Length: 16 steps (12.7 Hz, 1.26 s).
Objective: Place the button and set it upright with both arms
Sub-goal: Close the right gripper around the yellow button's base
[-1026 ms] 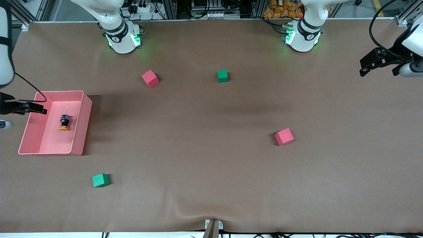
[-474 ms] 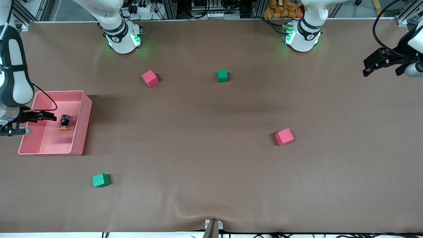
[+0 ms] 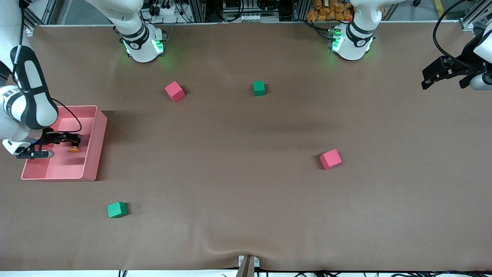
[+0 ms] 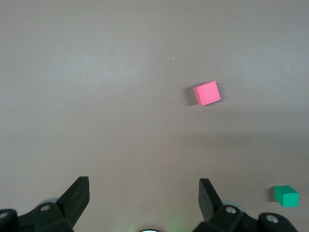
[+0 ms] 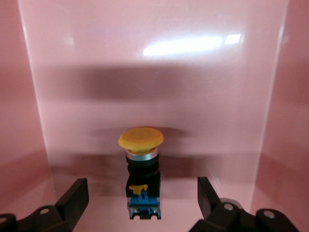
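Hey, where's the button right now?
The button lies in the pink bin at the right arm's end of the table, between the open fingers of the right tool.

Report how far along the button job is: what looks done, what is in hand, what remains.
Done: nothing placed yet; the button lies on its side in the pink bin. In hand: the right tool is down in the bin, open, its fingers either side of the button, not gripping. The left tool waits open over the table's end. Left: grasp, lift out, place, upright it.
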Tool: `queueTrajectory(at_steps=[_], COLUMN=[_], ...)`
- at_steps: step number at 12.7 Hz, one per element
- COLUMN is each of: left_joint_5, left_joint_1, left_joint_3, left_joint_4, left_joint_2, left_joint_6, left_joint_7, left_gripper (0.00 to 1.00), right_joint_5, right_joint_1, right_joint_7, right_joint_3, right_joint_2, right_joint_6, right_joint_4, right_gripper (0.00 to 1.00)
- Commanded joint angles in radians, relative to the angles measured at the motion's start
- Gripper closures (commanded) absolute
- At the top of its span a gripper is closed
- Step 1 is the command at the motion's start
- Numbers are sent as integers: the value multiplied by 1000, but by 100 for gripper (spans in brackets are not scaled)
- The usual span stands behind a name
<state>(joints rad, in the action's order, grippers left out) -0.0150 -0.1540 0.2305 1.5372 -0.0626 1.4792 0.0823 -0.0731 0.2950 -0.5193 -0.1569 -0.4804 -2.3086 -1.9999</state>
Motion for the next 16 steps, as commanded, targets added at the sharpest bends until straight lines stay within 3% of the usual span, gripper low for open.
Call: queueTrajectory(at_steps=[1,2,3,4,5,6,7,10,16], left_joint_5=[13,13,13,13,13,13,13,13,26], left_joint_1=[-7,-7,-6,-6,-6,-6,-7,-7,-10], left_joint_3=[4,4,4,6,4,6,4,6,4], left_joint_4=[-22,-22,-22,-23,-23,-23,-23,-25,-25], left_joint_2=[12,12,12,12,12,14,15,24,26], left_joint_6=[-10,-10,-10,-10,-7,-4,-3,4,4], left_joint_7=[-4,-4,-3,-3,-1,-1,-1,-3,-3], left_gripper=[0,0,0,0,0,0,0,0,0], right_joint_5=[-27,-51,-81,-92,-93,-93,-93,-93,-79], right_joint_1=[26,38,39,39,39,35,27,32,13], right_joint_7=[-65,-94,-122,-143,-149,-150,-148,-150,-101], right_joint_3=[13,13,13,13,13,11,11,11,7], right_joint_2=[-35,-53,-66,-72,-73,-72,-69,-64,-56], right_joint_6=[-77,-89,-100,-112,-114,-103,-89,32,398], right_joint_4=[-13,-11,-11,-11,-10,-5,0,78,366], right_gripper=[0,1,10,34,67,93,100,100,100])
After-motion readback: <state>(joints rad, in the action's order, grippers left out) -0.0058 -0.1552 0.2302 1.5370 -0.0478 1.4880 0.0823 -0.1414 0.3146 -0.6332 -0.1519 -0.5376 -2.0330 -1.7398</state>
